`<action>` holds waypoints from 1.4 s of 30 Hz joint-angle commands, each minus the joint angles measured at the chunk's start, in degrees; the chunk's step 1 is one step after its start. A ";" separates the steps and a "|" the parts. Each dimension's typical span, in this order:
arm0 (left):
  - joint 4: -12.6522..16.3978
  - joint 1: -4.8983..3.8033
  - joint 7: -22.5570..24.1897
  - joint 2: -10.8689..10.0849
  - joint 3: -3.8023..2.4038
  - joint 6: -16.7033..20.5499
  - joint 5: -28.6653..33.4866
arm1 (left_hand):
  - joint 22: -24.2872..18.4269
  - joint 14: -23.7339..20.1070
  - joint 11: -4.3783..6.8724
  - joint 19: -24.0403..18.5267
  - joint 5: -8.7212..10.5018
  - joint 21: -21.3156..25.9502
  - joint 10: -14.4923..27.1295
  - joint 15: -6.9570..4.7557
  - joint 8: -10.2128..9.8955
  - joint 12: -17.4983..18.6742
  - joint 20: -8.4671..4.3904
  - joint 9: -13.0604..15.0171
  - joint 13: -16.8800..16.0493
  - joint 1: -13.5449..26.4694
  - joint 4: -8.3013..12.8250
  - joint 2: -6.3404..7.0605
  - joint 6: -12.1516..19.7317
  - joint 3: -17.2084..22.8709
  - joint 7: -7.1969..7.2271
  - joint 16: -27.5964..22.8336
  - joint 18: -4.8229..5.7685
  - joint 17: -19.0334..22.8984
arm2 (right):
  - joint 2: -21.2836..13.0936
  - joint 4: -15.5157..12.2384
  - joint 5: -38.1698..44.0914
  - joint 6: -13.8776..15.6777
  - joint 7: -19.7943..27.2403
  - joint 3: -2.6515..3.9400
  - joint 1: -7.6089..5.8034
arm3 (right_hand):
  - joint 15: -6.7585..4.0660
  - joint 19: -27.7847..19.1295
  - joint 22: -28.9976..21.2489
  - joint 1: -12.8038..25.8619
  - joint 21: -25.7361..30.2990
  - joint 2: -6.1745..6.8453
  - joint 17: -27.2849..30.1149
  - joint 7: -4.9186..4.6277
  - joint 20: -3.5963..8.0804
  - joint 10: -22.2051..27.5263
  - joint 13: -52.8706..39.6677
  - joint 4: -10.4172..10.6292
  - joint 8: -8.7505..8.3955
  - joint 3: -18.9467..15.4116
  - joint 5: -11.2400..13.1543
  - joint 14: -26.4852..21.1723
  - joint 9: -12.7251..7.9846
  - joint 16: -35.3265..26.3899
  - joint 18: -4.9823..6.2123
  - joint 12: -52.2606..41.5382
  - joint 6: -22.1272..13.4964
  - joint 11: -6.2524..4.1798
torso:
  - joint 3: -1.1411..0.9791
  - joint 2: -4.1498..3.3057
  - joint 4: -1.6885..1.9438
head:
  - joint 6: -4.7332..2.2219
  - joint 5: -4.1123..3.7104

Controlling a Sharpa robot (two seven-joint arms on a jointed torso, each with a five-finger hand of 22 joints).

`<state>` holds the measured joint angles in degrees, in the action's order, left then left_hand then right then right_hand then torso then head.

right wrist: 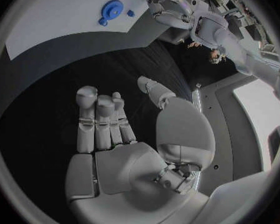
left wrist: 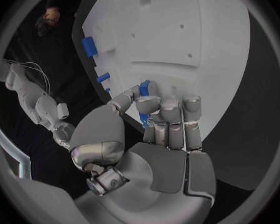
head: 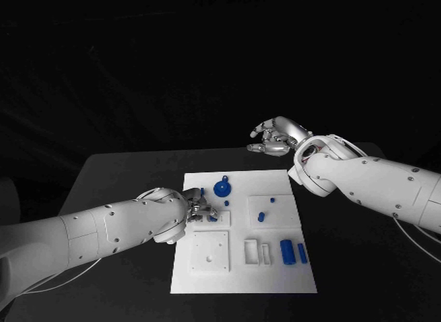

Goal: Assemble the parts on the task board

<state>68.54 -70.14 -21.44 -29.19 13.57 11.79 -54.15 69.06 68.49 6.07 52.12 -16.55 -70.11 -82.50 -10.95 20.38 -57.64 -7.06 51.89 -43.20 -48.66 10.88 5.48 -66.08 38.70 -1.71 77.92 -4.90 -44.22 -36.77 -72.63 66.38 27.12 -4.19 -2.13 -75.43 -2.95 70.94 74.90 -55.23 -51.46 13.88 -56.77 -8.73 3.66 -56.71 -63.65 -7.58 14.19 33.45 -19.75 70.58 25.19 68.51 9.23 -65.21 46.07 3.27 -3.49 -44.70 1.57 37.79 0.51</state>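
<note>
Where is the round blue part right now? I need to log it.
In the head view the round blue part lies on the white board, near its far edge, just beyond the left hand.

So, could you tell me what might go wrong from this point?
The left robot hand pinches a small blue part at its fingertips over the task board; so light a hold could let it slip or tilt. The fingers hide the part from the head view, so alignment may be hard to judge. The right robot hand hangs off the board and cannot steady it.
</note>
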 commanded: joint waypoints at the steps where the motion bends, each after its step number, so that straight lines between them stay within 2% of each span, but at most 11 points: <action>1: -0.09 0.12 -0.42 -0.01 0.08 -1.38 -0.80 | 0.10 -0.38 1.46 -0.35 -0.21 -0.27 1.83 -0.36 0.13 -0.32 -7.62 0.03 0.10 -2.92 0.92 -2.62 -7.34 0.54 3.21 0.28 -0.21 0.07 | 0.01 -0.01 -0.05 -0.66 0.17 0.03 0.00 | -0.14 0.19 0.45 -0.32 0.19 -0.19 0.09 -1.08 0.23 0.55 0.09 0.14 0.39 -0.23 -0.24 -0.10 0.04 -0.18 5.77 -0.40 -0.78 0.00 | -0.01 -0.01 0.01 | 0.02 0.00; 35: 0.02 0.17 -0.37 -0.08 0.08 -0.10 -2.02 | 0.10 -0.34 1.52 -0.28 -0.45 -0.30 1.91 -0.19 0.05 -0.37 -7.53 0.02 0.30 -2.68 1.10 -3.65 -7.26 0.33 3.22 0.46 -0.12 0.22 | 0.06 0.11 -0.07 -0.81 0.18 0.03 0.03 | -0.14 0.25 0.50 -0.26 0.22 -0.22 0.09 -1.08 0.24 0.58 0.23 0.24 0.40 -0.32 -0.37 -0.07 0.03 -0.15 5.77 -0.53 -0.82 0.00 | 0.00 0.00 -0.01 | 0.14 0.15; 38: 0.14 0.17 -0.07 0.01 0.08 -0.20 -2.01 | 0.10 -0.36 1.51 -0.29 -0.25 -0.29 1.91 -0.18 0.04 -0.38 -7.53 0.02 0.34 -2.56 1.11 -3.56 -7.24 0.24 3.21 0.46 -0.11 0.26 | 0.13 0.11 -0.07 -0.85 0.19 0.03 0.03 | -0.14 0.25 0.50 -0.25 0.23 -0.22 0.09 -1.08 0.24 0.59 0.24 0.25 0.40 -0.32 -0.38 -0.07 0.03 -0.15 5.77 -0.54 -0.82 0.00 | -0.02 0.02 0.00 | 0.13 0.21; 42: 0.08 0.18 0.14 0.10 0.08 -0.28 -1.86 | 0.07 -0.40 1.41 -0.28 0.48 -0.23 1.86 -0.19 0.09 -0.50 -7.50 0.04 0.41 -1.94 0.71 -2.73 -7.36 -0.13 3.18 0.47 -0.09 0.39 | 0.13 0.12 -0.07 -0.97 0.15 0.03 0.03 | -0.14 0.25 0.51 -0.25 0.23 -0.23 0.09 -1.08 0.24 0.59 0.26 0.26 0.40 -0.33 -0.40 -0.07 0.03 -0.15 5.77 -0.55 -0.83 0.00 | -0.02 0.01 -0.03 | 0.14 0.21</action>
<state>68.32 -70.04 -21.90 -29.39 13.63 11.78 -55.79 69.08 68.36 6.07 52.12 -16.23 -70.10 -82.49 -10.83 20.26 -57.91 -7.06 51.89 -42.87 -48.48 11.12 5.18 -66.08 38.47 -1.71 78.13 -4.90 -43.87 -36.69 -72.49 66.36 26.92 -4.21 -2.13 -75.41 -2.95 71.01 74.93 -55.23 -51.46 13.88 -56.77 -8.72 3.57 -56.71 -63.48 -7.42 14.42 33.29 -19.75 70.58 25.18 68.51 9.23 -65.44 45.97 3.27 -3.50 -44.70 1.54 37.94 0.70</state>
